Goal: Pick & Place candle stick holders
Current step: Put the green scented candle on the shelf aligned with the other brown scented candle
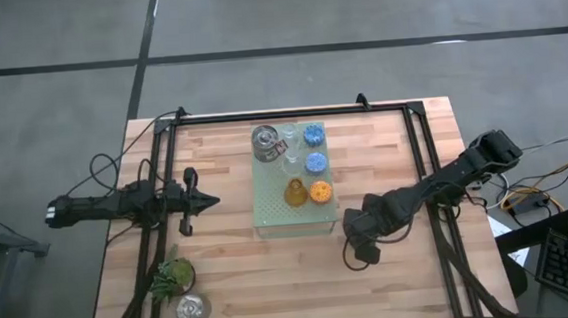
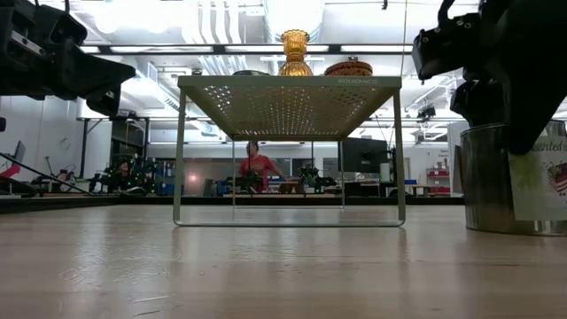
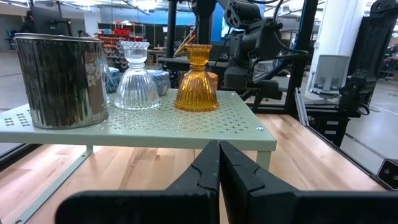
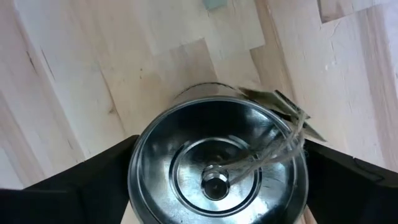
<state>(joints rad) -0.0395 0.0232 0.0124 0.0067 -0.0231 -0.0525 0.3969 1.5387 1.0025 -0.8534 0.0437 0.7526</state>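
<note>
My right gripper is down over the wooden table, right of the pale green perforated board, and straight below my wrist camera sits a shiny silver holder, open mouth up, a paper tag hanging off its rim. My fingers stand apart on either side of it, flanking the rim; whether they touch the metal, I cannot tell. In the low view that silver holder stands upright on the tabletop. Up on the board: another silver holder, two clear glass ones, two blue ones, the amber one and the orange one. A third silver holder rests near the table's front-left corner, just beside the green plant sprig. My left gripper waits left of the board, fingers pressed together on nothing.
</note>
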